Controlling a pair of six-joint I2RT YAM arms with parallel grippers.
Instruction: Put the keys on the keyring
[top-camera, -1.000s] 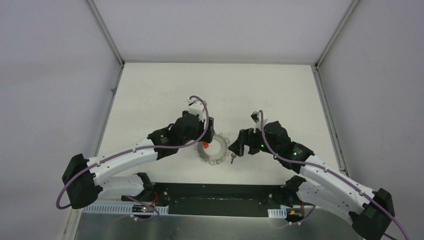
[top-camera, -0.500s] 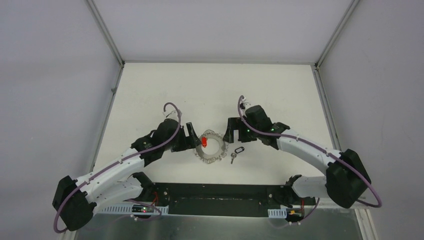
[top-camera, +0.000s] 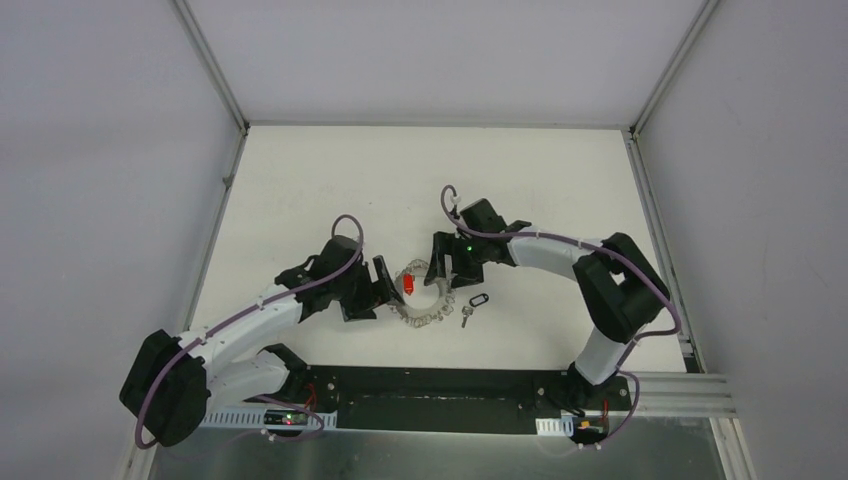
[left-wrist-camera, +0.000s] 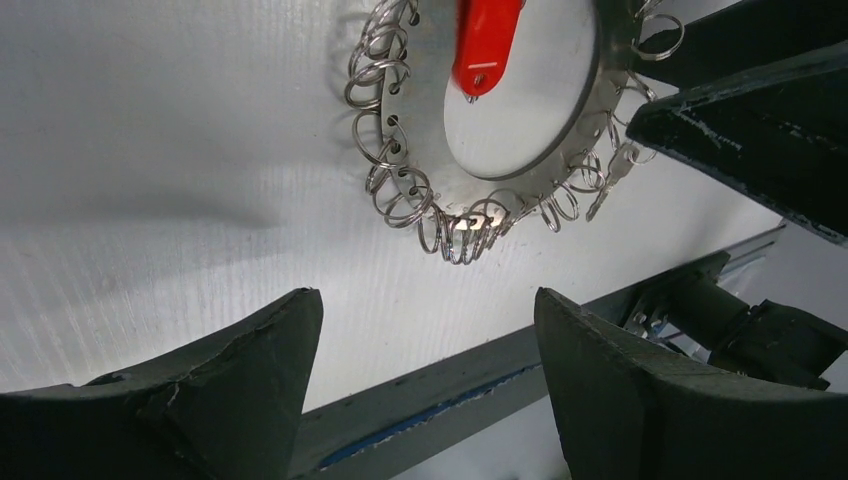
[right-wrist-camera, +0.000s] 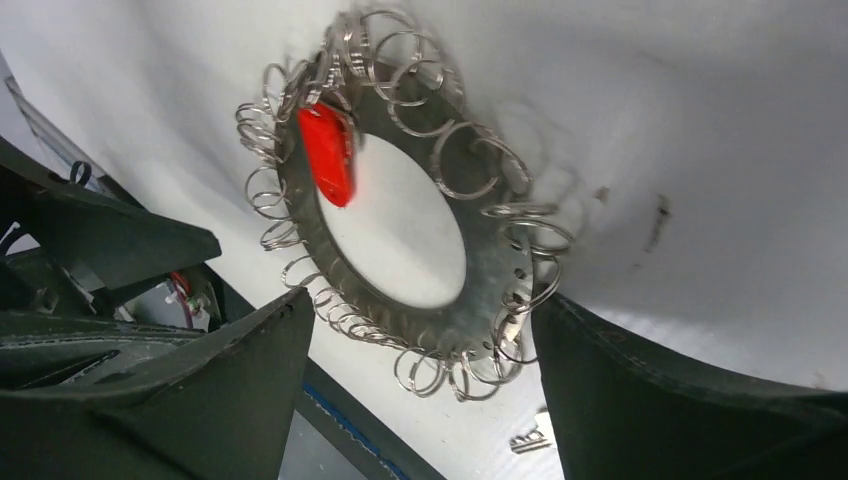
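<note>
Top external view: keyring (top-camera: 426, 316) flat on white table (top-camera: 300, 190), near front. Red-headed key (top-camera: 410, 285) lies across its left rim. Silver key (top-camera: 466, 318) with dark loop (top-camera: 477, 300) sits just right of it. Left gripper (top-camera: 383, 290) and right gripper (top-camera: 441, 268) flank the ring, both with jaws apart, holding nothing.

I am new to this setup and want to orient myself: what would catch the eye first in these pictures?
A big metal ring fringed with wire loops lies in the middle of the table, with a bright red tag on its left part. The left tool and the right tool, both open, face it from either side. A small key with a dark loop lies just right of the ring.
</note>
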